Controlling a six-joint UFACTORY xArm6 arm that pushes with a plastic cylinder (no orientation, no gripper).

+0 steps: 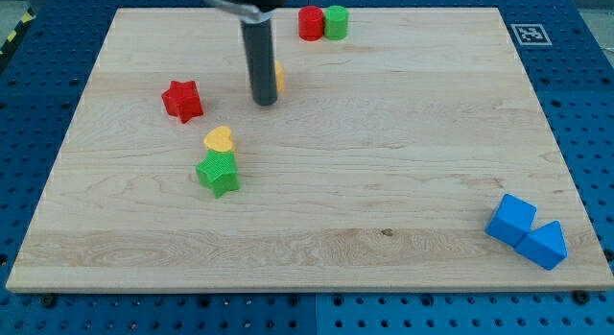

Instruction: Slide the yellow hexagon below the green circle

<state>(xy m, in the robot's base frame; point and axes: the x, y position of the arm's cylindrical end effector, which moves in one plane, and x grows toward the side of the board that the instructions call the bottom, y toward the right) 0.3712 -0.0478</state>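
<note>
Wooden board (384, 181), pale, lying on a blue perforated bench (595, 105). Landmark: green circle (336, 22), at the board's top edge. Red cylinder (310, 23): touching the circle on the view's left. Yellow hexagon (279, 77): below and to the left of the circle, mostly hidden behind the rod, only a sliver showing. Dark rod, no pincer fitted, nothing held; my tip (265, 102) stands on the board just beside the hexagon, on its near side, contact not discernible. Red star (181, 100): further left and lower. Yellow heart (219, 139) and green star (219, 173): touching, heart uppermost, well below and left of the circle. Blue cube (510, 220) and blue triangle (546, 244): touching, far below-right.
</note>
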